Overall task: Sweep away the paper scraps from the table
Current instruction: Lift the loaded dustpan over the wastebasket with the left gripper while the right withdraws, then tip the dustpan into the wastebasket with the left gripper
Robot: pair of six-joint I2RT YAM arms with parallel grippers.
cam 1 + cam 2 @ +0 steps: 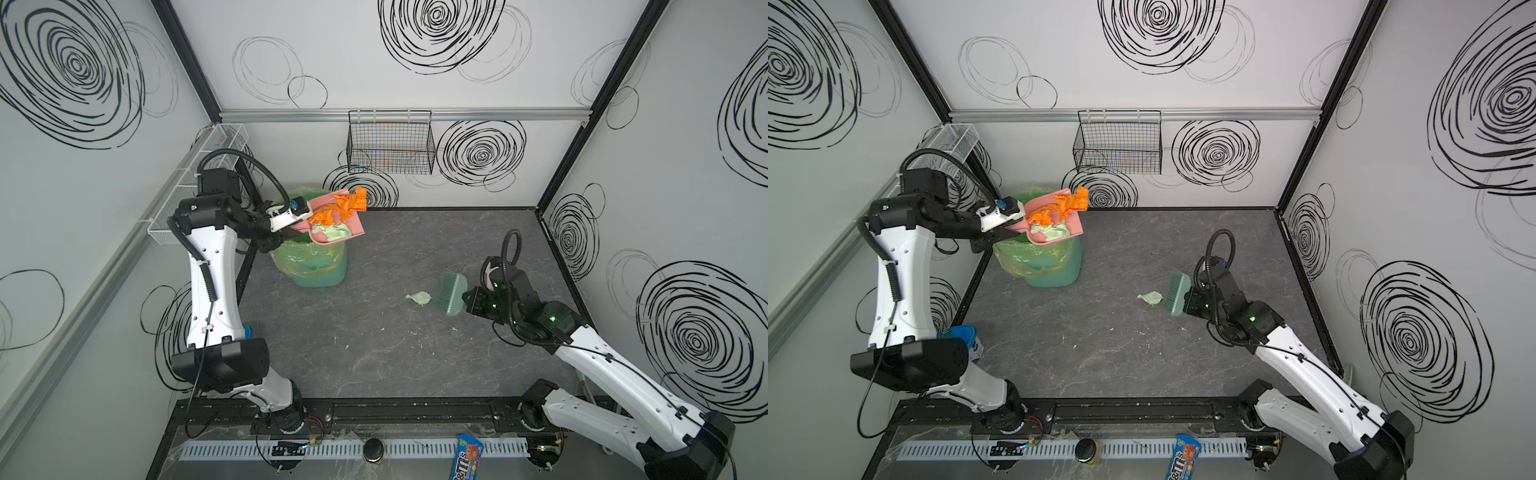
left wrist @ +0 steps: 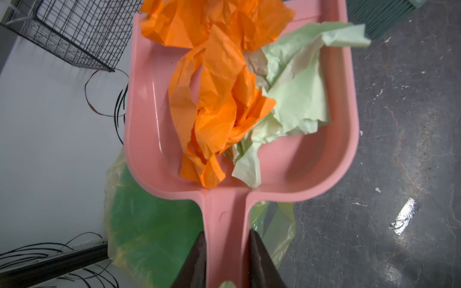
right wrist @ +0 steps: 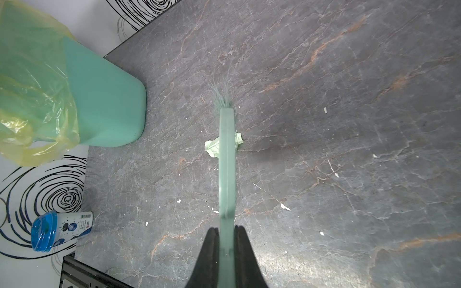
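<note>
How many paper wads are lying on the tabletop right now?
1: a pale green wad on the table, right beside the green brush's bristles. The other wads are heaped in the pink dustpan above the bin. The arms might hide more.

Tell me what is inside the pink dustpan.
Crumpled orange and pale green paper scraps are piled in the dustpan. Part of its pink floor shows bare. Anything beneath the pile is covered, so the number of scraps cannot be told.

lab test booth, swirl-printed panels (image 1: 332, 62)
</note>
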